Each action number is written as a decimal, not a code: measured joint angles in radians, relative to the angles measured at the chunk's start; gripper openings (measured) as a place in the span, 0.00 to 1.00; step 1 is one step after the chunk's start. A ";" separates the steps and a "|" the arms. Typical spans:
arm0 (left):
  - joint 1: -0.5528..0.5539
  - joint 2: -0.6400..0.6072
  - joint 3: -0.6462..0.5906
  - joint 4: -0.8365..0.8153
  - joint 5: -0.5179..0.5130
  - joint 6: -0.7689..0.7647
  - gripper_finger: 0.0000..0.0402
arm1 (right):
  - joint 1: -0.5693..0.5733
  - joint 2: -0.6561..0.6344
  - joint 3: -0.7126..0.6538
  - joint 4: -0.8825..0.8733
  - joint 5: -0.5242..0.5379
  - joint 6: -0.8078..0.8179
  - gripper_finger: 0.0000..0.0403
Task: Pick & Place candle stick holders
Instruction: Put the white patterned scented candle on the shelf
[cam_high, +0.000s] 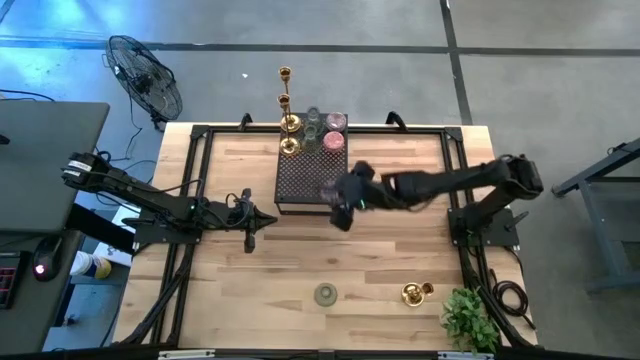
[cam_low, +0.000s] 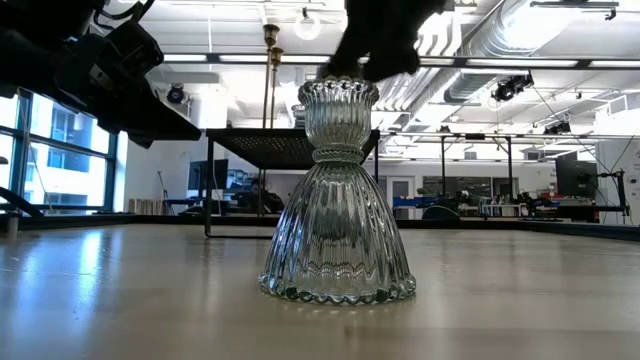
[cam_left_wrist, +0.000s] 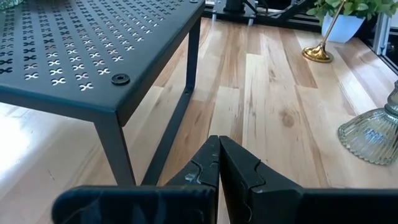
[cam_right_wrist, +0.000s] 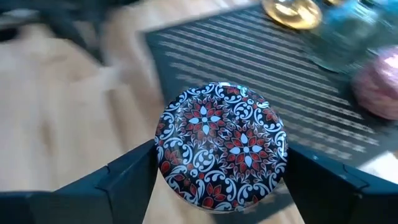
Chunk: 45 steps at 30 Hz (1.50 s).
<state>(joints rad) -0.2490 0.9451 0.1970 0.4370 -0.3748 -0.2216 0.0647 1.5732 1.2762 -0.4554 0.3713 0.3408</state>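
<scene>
From above: right gripper (cam_high: 343, 200) over the near edge of the dark stand (cam_high: 300, 178), left gripper (cam_high: 250, 222) idle beside it; gold holders (cam_high: 289, 122) and cups (cam_high: 334, 124) at the stand's far end.

Low: clear glass holder (cam_low: 338, 200) upright on the table (cam_low: 520, 300).

Left wrist: fingers (cam_left_wrist: 239, 174) pressed together.

Right wrist: fingers (cam_right_wrist: 127, 177) pinching a patterned holder (cam_right_wrist: 221, 148).

A round holder (cam_right_wrist: 221, 146) at frame centre carries a dark navy ground with red and white floral scrollwork. The stand (cam_left_wrist: 93, 56) at upper left is matte black, pierced with rows of small cross cutouts. The ribbed glass holder (cam_low: 337, 205) is clear. The table (cam_left_wrist: 273, 106) is pale blond wood planks. At upper right lies a shiny gold candlestick (cam_left_wrist: 323, 46).
</scene>
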 joint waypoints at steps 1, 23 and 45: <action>0.000 0.000 0.000 -0.001 0.000 0.000 0.01 | -0.030 0.003 -0.001 -0.005 -0.014 -0.005 0.77; 0.000 0.000 0.000 -0.006 0.000 0.000 0.01 | -0.266 0.058 -0.001 0.040 -0.090 -0.051 0.77; 0.000 0.000 0.000 -0.022 0.000 0.000 0.01 | -0.300 0.075 -0.015 0.054 -0.109 -0.049 0.77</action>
<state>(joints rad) -0.2493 0.9451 0.1970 0.4152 -0.3748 -0.2216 -0.2358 1.6485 1.2607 -0.4017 0.2626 0.2915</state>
